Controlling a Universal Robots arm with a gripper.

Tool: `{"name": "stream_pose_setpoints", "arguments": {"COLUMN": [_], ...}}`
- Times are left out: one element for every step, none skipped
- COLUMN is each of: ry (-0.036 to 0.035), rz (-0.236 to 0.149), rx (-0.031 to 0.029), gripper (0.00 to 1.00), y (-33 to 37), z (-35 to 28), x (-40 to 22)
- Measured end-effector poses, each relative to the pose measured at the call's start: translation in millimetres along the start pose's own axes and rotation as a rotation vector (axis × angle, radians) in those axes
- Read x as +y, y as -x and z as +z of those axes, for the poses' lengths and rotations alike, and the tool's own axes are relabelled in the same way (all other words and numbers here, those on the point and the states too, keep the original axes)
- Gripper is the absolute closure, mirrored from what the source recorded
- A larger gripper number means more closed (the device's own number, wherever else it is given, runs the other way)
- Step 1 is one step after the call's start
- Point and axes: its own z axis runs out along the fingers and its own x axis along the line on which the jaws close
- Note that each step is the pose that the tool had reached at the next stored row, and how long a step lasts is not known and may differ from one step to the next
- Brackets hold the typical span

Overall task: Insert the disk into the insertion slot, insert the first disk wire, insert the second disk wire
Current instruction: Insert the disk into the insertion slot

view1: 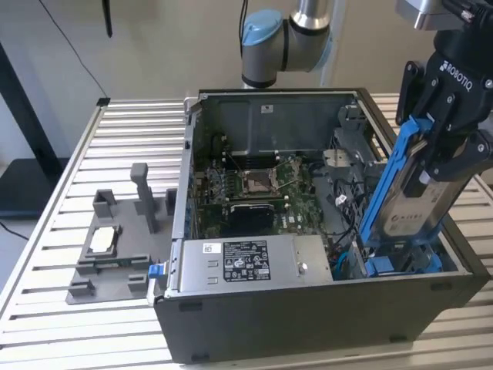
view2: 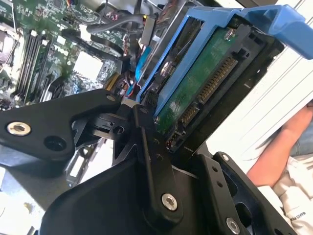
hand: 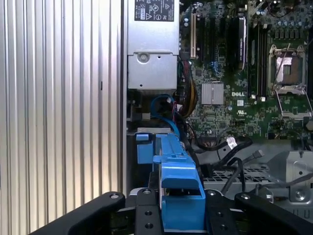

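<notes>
Blue-framed disk (view1: 412, 216), grasped by the gripper (view1: 433, 152), stands tilted, lower end inside the computer case (view1: 308, 312).

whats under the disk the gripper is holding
Beneath the tilted disk, clamped in the gripper, blue bay parts sit in the computer case, with dark cables beside. The bay's floor is not clearly visible.

The bench (view1: 131, 123) is of pale ribbed metal slats, evenly lit. Behind it is a plain off-white wall (view1: 169, 38). A dark post (view1: 27, 108) stands at the exterior view's left.
</notes>
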Motion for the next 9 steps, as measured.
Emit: {"name": "stream_pose_setpoints", "arguments": {"ry": [-0.0001,-0.0002,-0.0003,-0.0003,-0.0004,-0.0005,-0.0006,-0.0008,-0.0009], "rz": [0.0,0.0,0.0,0.0,0.0,0.0,0.0,0.0,0.0], "rx": [-0.0004,-0.0006,-0.0009,-0.0011,-0.0013,-0.0014,-0.0017,-0.0016,-0.0018], "gripper": [0.67,0.67,0.67,0.67,0.67,0.67,0.67,0.67,0.67], "y": [0.0,0.0,-0.1,-0.1,-0.1,-0.1,-0.1,-0.1,-0.1], "z": [0.8,1.7,2.6,3.5,4.4,5.3,6.2,6.9,7.8], "x": [0.0,-0.1,-0.2,-0.3,-0.4,-0.5,-0.6,-0.6,-0.8]}}
